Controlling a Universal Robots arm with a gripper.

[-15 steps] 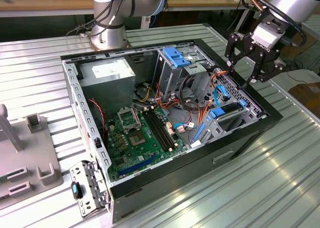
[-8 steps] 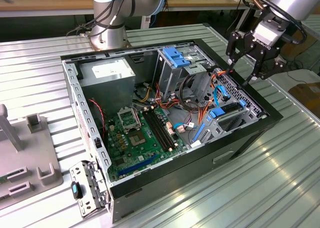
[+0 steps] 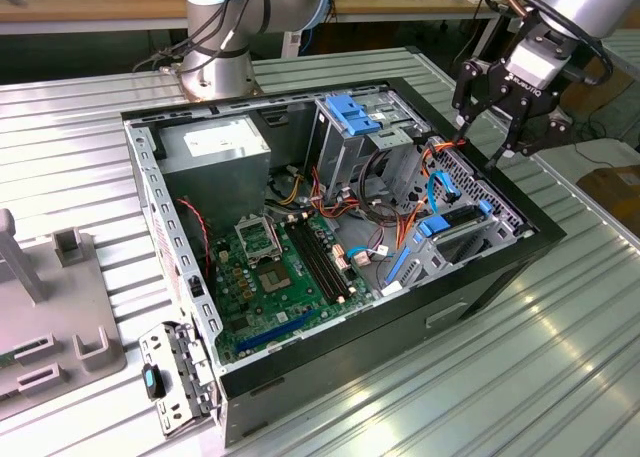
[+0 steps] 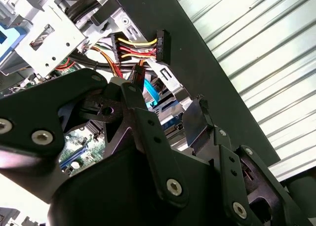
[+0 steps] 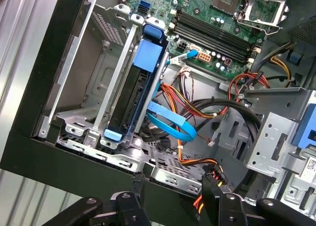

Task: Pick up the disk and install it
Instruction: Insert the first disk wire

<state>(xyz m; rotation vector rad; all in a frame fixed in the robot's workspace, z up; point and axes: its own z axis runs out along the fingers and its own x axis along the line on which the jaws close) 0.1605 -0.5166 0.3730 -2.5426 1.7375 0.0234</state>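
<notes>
Currently, step: approach; I hover gripper (image 3: 482, 142) over case (image 3: 400, 322) edge, near disk (image 5: 129, 102).
Gripper: released, empty.
Next need: square grip on disk, I judge.

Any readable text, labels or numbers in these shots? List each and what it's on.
Nothing can be read; print is present here:
White lettering on the gripper body: too small to read.
Label on the power supply: too small to read.
White sticker on the metal cage: unreadable.
Markings on the motherboard: unreadable.

We see bright, even light from above. Glare streaks the table (image 3: 565, 312) beside the gripper (image 3: 482, 149); the case (image 3: 330, 342) beneath lies dimmer.
</notes>
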